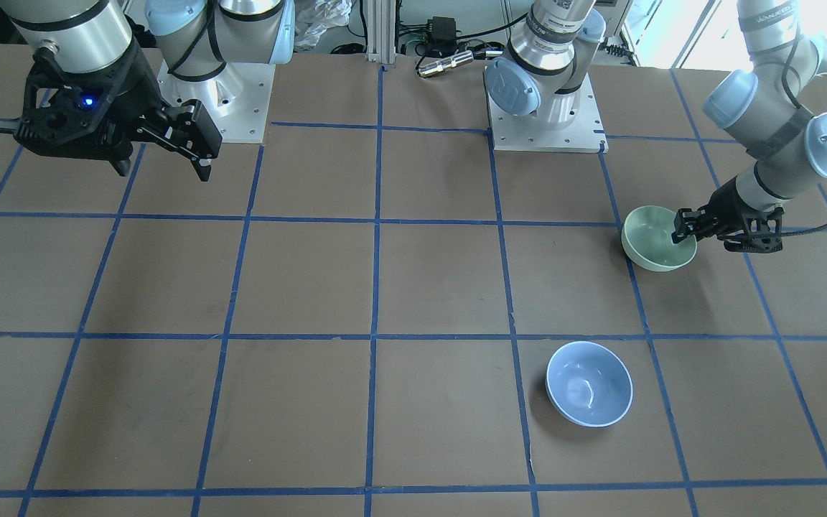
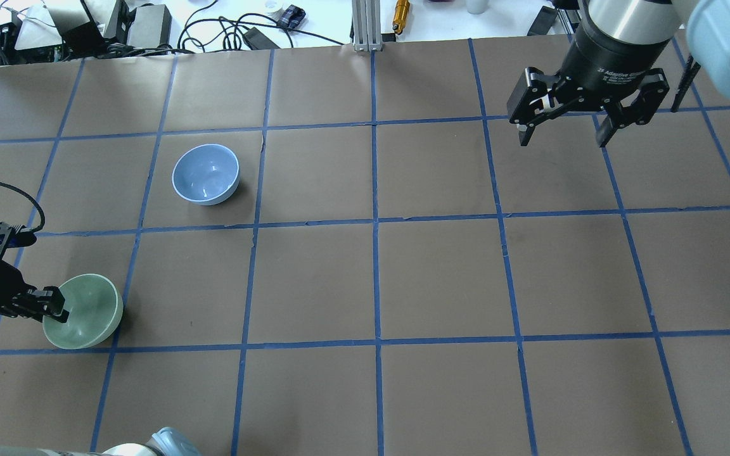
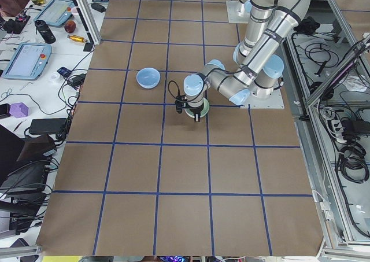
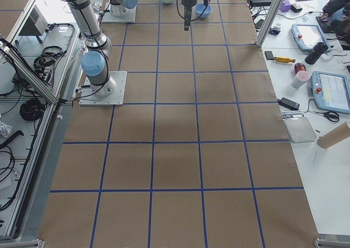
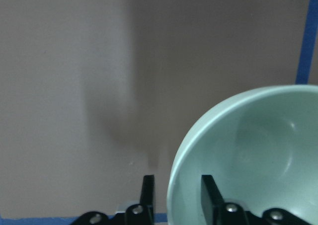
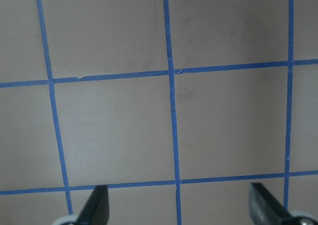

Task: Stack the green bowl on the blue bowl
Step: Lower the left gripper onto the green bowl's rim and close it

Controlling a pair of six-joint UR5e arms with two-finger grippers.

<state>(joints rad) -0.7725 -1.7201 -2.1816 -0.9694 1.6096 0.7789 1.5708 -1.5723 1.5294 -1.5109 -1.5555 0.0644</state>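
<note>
The green bowl (image 1: 649, 248) sits on the brown table near my left arm's side; it also shows in the overhead view (image 2: 91, 311). My left gripper (image 1: 685, 233) is closing on its rim, one finger inside and one outside, as the left wrist view (image 5: 178, 192) shows over the bowl (image 5: 258, 150). The blue bowl (image 1: 589, 383) stands upright and empty about one grid square away (image 2: 205, 173). My right gripper (image 2: 563, 140) is open and empty, high above the far side of the table (image 1: 164, 171).
The table is brown paper with a blue tape grid (image 2: 376, 221). The two arm bases (image 1: 546, 122) stand at the robot's edge. Cables and gear (image 2: 149, 25) lie beyond the table's far edge. The right wrist view shows only bare grid (image 6: 171, 106).
</note>
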